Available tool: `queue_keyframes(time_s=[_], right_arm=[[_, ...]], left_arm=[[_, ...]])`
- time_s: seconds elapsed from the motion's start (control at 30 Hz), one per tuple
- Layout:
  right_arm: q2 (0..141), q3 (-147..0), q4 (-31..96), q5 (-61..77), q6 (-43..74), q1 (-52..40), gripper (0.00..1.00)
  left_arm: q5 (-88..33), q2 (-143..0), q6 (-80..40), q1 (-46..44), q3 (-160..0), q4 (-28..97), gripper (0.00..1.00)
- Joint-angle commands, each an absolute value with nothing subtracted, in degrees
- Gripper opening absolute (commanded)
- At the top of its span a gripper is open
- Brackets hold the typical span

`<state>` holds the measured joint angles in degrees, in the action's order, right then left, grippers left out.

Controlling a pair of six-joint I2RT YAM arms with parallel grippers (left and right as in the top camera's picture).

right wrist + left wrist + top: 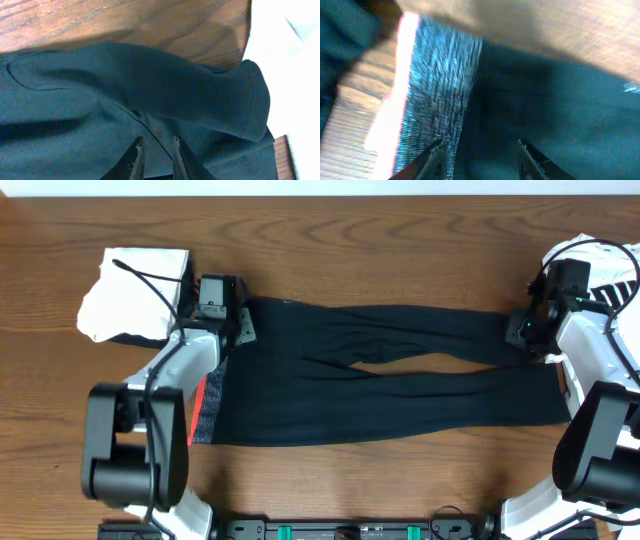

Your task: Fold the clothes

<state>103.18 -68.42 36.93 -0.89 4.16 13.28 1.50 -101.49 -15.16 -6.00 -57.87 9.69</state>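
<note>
In the left wrist view the left gripper (482,157) has its two fingertips well apart, jaws open, hanging over dark fabric with nothing seen caught between them; the picture is blurred, so whether the tips touch the cloth cannot be told; just beside the left fingertip runs the waistband (440,85), a grey heathered strip edged by a bright red-orange stripe, with wood grain beyond it. In the right wrist view the right gripper (156,159) shows its fingertips drawn close with only a narrow gap, set over a seam in the black cloth; whether they pinch that cloth or merely stand at it cannot be told; beyond them one leg end lies humped and curled at its hem, and past it a white T-shirt (295,75) fills the right edge. Only the overhead view gives the whole layout: the leggings (400,380) lie stretched across the middle of the table (350,240), waist toward the left arm, ankles toward the right, the two legs parting slightly at mid-length; the left gripper sits at the upper waist corner, the right at the upper ankle; a white folded cloth (135,295) rests at the far left, apart from the leggings.
</note>
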Motion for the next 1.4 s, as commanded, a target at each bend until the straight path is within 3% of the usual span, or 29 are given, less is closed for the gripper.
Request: queue_keyframes(time_s=[0.0,0.17,0.27,0.73,1.1,1.37], right_arm=[[104.18,-68.51,37.08,-0.56,4.16,13.69,0.16],[104.20,-68.38,38.02,-0.43,4.16,13.78,0.11],[104.20,-67.77,38.00,-0.40,4.12,13.91,0.02],[107.81,-67.26,32.58,-0.73,3.97,13.98,0.01],[112.55,-67.31,19.38,-2.70,2.94,15.42,0.04],[112.53,-67.31,12.23,-2.83,2.94,16.34,0.17]], left_arm=[[1.50,-97.14,-14.83,-5.54,-58.00,9.76,0.47],[1.52,-94.35,-14.83,-5.54,-58.00,9.96,0.47],[1.50,-94.17,-14.85,-5.54,-58.00,10.79,0.47],[1.54,-94.19,-14.85,-5.54,-58.00,14.11,0.47],[1.56,-94.19,-14.83,-5.54,-58.00,14.92,0.47],[1.56,-94.17,-14.81,-5.52,-58.00,15.81,0.47]])
